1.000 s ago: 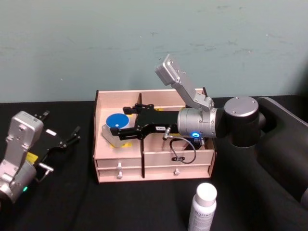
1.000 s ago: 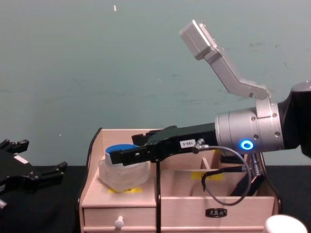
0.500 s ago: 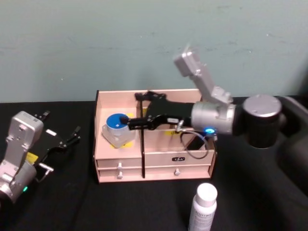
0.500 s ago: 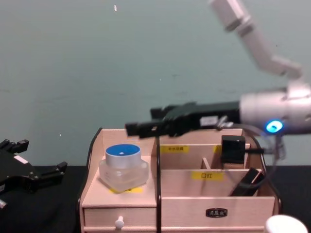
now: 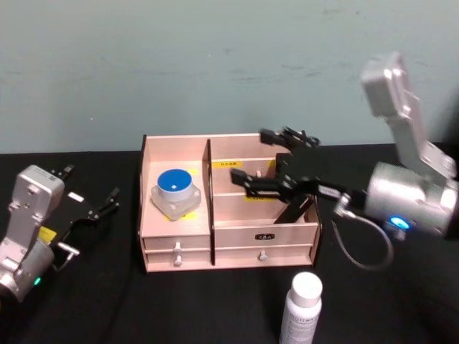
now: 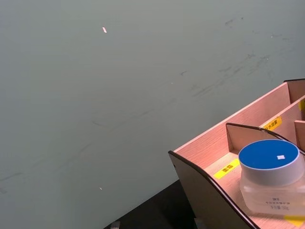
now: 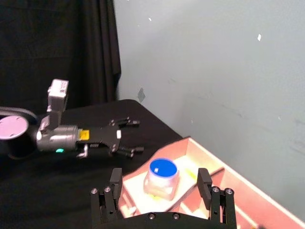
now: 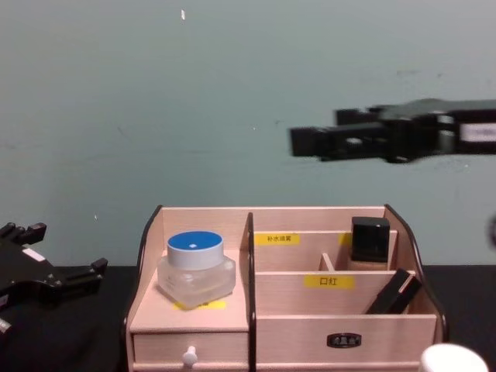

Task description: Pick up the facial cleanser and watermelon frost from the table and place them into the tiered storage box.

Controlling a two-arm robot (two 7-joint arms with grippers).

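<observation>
The tiered storage box [image 5: 237, 233] [image 8: 294, 337] stands mid-table. In its left compartment a clear jar with a blue lid [image 5: 174, 189] [image 8: 195, 267] [image 6: 271, 174] [image 7: 162, 177], apparently the watermelon frost, sits upright and free. My right gripper [image 5: 249, 154] [image 8: 318, 130] [image 7: 159, 183] hovers open and holds nothing, above the box's right half and well clear of the jar. A white bottle, apparently the facial cleanser [image 5: 303, 309] [image 8: 457, 358], stands on the table in front of the box. My left gripper [image 5: 90, 201] [image 8: 66, 248] [image 7: 136, 137] rests open at the far left.
The right compartments hold a black square bottle [image 8: 368, 242] and a slanted black tube [image 8: 395, 291]. Yellow labels mark the tiers and three small drawers sit at the front. A teal wall rises close behind the box. Black cloth covers the table.
My right gripper has let go of the blue-lidded jar, risen and pulled back to the right. The jar stays in the left compartment. The left arm has not moved.
</observation>
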